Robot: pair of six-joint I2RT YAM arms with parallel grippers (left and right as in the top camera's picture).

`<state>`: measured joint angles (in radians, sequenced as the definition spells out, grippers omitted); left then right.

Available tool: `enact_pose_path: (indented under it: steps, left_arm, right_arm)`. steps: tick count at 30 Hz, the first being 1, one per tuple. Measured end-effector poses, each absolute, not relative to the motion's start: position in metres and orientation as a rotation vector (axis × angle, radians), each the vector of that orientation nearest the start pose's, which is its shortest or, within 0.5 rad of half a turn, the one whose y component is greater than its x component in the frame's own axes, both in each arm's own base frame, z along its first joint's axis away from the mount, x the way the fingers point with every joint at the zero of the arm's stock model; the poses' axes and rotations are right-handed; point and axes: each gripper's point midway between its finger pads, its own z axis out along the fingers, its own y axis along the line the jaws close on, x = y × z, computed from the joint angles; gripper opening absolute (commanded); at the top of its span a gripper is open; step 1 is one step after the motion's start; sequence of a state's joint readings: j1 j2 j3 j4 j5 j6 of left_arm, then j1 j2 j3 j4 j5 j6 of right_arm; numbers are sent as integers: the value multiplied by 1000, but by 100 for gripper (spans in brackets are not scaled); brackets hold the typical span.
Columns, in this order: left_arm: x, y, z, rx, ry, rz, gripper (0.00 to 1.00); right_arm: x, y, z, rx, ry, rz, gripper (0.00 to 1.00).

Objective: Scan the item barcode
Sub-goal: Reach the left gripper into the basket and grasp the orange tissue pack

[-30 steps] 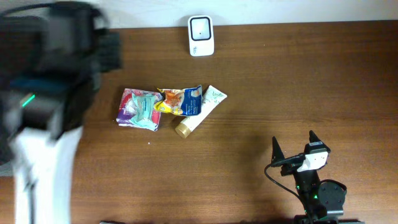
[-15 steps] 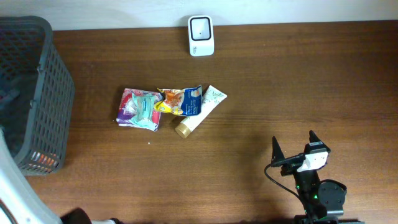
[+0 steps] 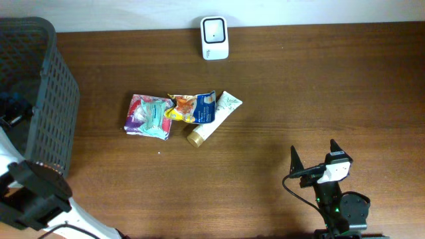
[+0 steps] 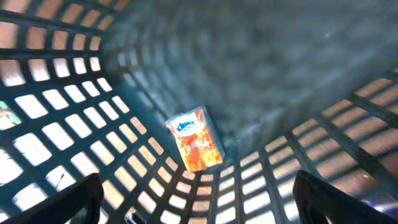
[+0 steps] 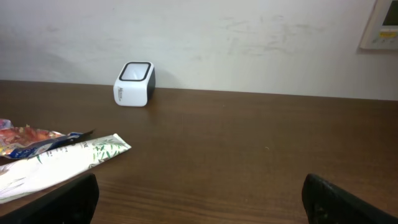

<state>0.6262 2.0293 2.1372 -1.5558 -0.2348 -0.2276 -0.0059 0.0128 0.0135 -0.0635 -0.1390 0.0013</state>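
Note:
In the left wrist view an orange tissue pack (image 4: 194,138) lies on the floor of the dark mesh basket (image 4: 74,118). My left gripper (image 4: 199,208) hangs open above it, holding nothing. On the table lie a pink and teal pack (image 3: 149,115), a yellow and blue packet (image 3: 192,107) and a white tube (image 3: 214,117), touching one another. The white scanner (image 3: 214,38) stands at the back edge. My right gripper (image 3: 314,156) rests open and empty at the front right, far from the items. The right wrist view shows the tube (image 5: 56,165) and the scanner (image 5: 134,84).
The basket (image 3: 56,99) stands at the table's left edge. My left arm (image 3: 33,192) reaches up over it from the lower left corner. A pale wall (image 5: 249,43) runs behind the table.
The left arm, a large blur over the upper left a second ago, has swung down to the lower left, uncovering the basket. The right arm and the items have not moved.

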Motion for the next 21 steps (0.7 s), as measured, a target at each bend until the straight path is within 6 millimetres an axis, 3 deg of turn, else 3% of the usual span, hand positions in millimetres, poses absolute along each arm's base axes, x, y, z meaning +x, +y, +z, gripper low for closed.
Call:
enact_pose_path:
  steps: [5,14,21]
  left_arm:
    - [301,278,162,-1335,2846,391,93]
    - [295,289,137,-1560,2789,512,93]
    - [285,283,108,-1665,2799,526,93]
  right_arm:
    - [245,22,162,-101,1631,109,99]
    - [245,22,162,-101,1631,109,99]
    - [245,22,162,-101,1631,110,99]
